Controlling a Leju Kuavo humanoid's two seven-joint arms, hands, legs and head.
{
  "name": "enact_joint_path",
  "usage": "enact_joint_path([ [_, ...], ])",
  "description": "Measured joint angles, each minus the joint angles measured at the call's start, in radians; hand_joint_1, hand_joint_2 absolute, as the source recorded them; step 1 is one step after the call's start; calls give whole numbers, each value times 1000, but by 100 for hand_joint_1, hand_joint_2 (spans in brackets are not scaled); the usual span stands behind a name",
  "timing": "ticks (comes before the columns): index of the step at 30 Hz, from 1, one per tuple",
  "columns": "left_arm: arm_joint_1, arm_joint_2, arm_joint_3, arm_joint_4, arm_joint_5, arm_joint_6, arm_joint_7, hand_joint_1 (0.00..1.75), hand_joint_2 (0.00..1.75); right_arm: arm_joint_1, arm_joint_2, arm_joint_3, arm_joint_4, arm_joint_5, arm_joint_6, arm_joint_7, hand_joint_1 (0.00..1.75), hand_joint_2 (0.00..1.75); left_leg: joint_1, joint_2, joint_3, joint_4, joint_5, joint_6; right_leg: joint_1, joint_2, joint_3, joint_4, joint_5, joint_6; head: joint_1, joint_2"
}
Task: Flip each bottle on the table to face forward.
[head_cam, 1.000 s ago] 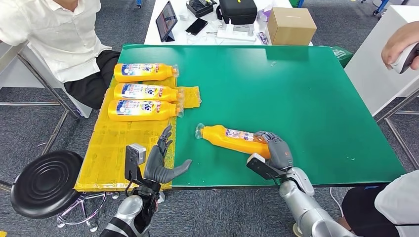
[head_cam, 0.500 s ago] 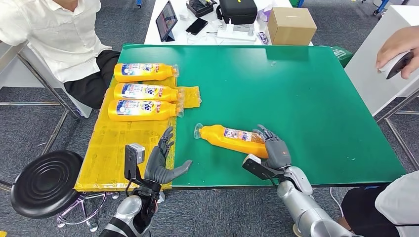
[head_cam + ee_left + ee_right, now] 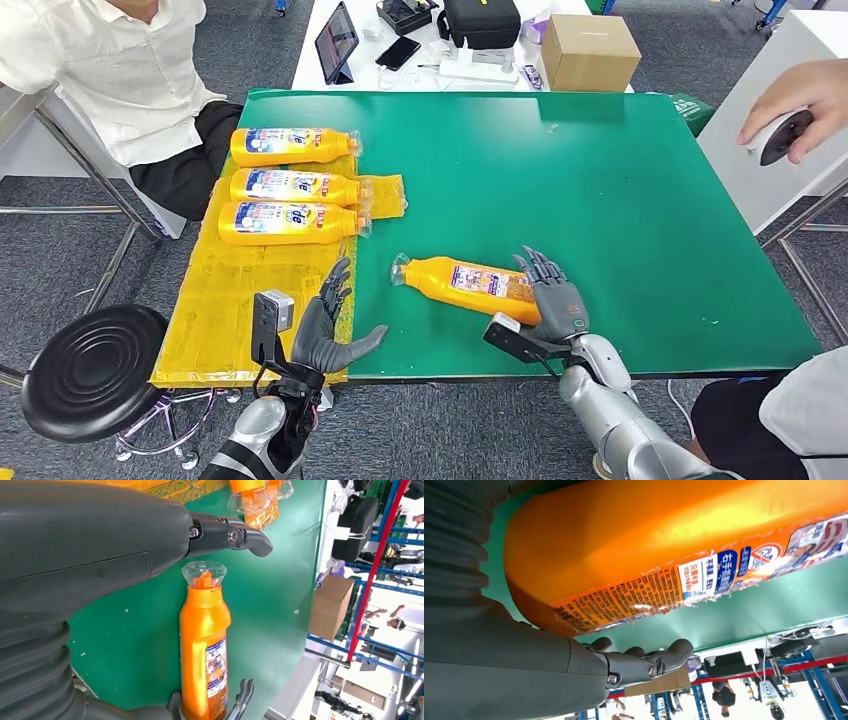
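My right hand (image 3: 553, 296) has let go since a second ago: its fingers were wrapped over the base of the orange plastic bottle (image 3: 466, 283) and now they stand spread and upright just behind it, holding nothing. The bottle has also shifted slightly, its cap end a touch further toward the left. I see the big green table mat (image 3: 600, 190) carrying everything, with that bottle lying on its side near the front edge, clear cap pointing at my left hand (image 3: 325, 325) and label turned up. The yellow crinkled plastic sheet (image 3: 240, 290) covers the mat's left strip. Three matching orange bottles (image 3: 288, 185) lie in a row on it, labels up. My left hand hovers at the sheet's front corner, fingers splayed, gripping nothing.
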Motion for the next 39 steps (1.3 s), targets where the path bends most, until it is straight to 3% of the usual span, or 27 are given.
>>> enact_joint_path([
  [11, 0, 1, 0, 0, -2, 0, 3, 0, 175, -8, 0, 1, 15, -11, 16, 16, 0, 175, 0, 0, 0, 0, 0, 0, 0, 0, 0, 0, 0, 0, 0, 0],
  [14, 0, 1, 0, 0, -4, 0, 4, 0, 175, -20, 1, 0, 24, -30, 87, 56, 0, 175, 0, 0, 0, 0, 0, 0, 0, 0, 0, 0, 0, 0, 0, 0],
  [20, 1, 1, 0, -8, -11, 4, 12, 0, 175, -74, -2, -2, 52, -29, 289, 225, 0, 175, 0, 3, 3, 0, 0, 0, 0, 1, 1, 0, 0, 0, 0, 0],
  [23, 2, 1, 0, -15, -14, 6, 16, 0, 175, -94, -4, -3, 65, -22, 330, 281, 0, 175, 0, 3, 5, 0, 0, 0, 0, 1, 2, 0, 1, -1, 0, 0],
  [39, 7, 1, 0, -24, -17, 2, 20, 0, 175, -118, -6, -3, 91, -8, 355, 311, 3, 175, 0, 2, 7, 0, 2, 2, 0, 1, 5, -1, 3, -1, 0, 0],
])
